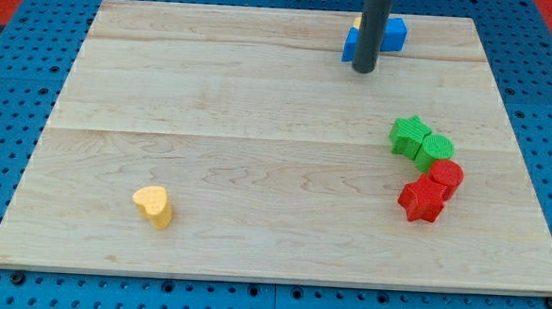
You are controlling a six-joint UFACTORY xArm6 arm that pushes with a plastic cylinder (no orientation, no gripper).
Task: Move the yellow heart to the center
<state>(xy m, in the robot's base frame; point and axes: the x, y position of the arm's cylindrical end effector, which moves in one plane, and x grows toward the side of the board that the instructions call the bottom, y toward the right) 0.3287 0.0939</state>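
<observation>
Camera view: one yellow heart (152, 206) near left; two green blocks (422, 140), two red blocks (432, 190) right; blue blocks (388, 34) far, behind my tip (363, 70); no claw, nothing held.

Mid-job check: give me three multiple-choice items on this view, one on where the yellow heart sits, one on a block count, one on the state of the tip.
1. Where is the yellow heart?
A. the view's bottom left
B. board centre
C. the view's top right

2. How many red blocks show?
A. none
B. two
C. four

3. What is my tip doing?
A. touching the yellow heart
B. resting among the green blocks
C. standing at the view's top, in front of the blue block

Key: 1 A, it lies near the bottom-left corner; 2 B, a red pair sits at the view's right; 3 C, the rod partly hides the blue block, far from the heart.
</observation>
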